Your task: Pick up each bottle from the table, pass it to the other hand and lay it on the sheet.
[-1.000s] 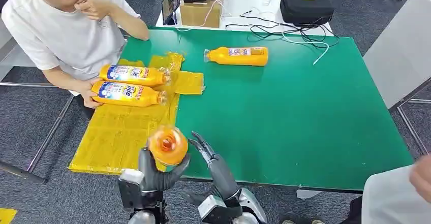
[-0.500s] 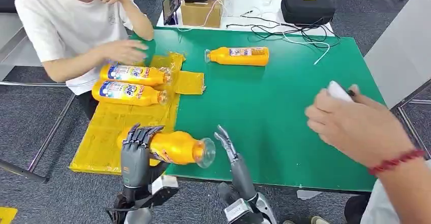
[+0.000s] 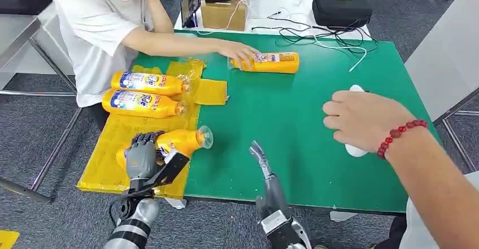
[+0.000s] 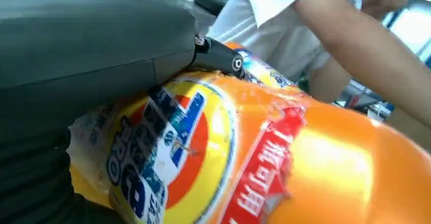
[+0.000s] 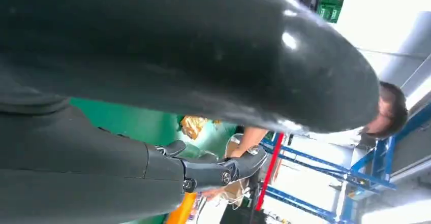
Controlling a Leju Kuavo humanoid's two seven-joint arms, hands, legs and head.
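The robot's left hand (image 3: pixel 142 157) has its dark fingers (image 3: pixel 148 139) curled over the fat end of an orange bottle (image 3: pixel 179 142), clamped on it, with the bottle lying nearly flat just above the yellow sheet (image 3: pixel 121 147) and its clear cap pointing away from the fingers toward the green table (image 3: pixel 316 142). In the left wrist view the same bottle's glossy plastic and wrinkled printed label sit right under the grey thumb (image 4: pixel 81 46). The right hand (image 3: pixel 265 170) stands well apart from the bottle over the green surface, its fingers straight, spread and holding nothing. Two more orange bottles (image 3: pixel 144 94) lie side by side on the sheet beyond the left fingers. A fourth bottle (image 3: pixel 270 62) lies far across the table under a person's hand (image 3: pixel 240 51); another person's hand (image 3: pixel 364 119), with a red bead bracelet, hovers over the table beyond the right fingers. The likely risk: the bottle is smooth and round, so once released it may roll off the thin, crinkled sheet, whose near edge lies close beneath the fingers. The second person's hand could also cross the right arm's path.
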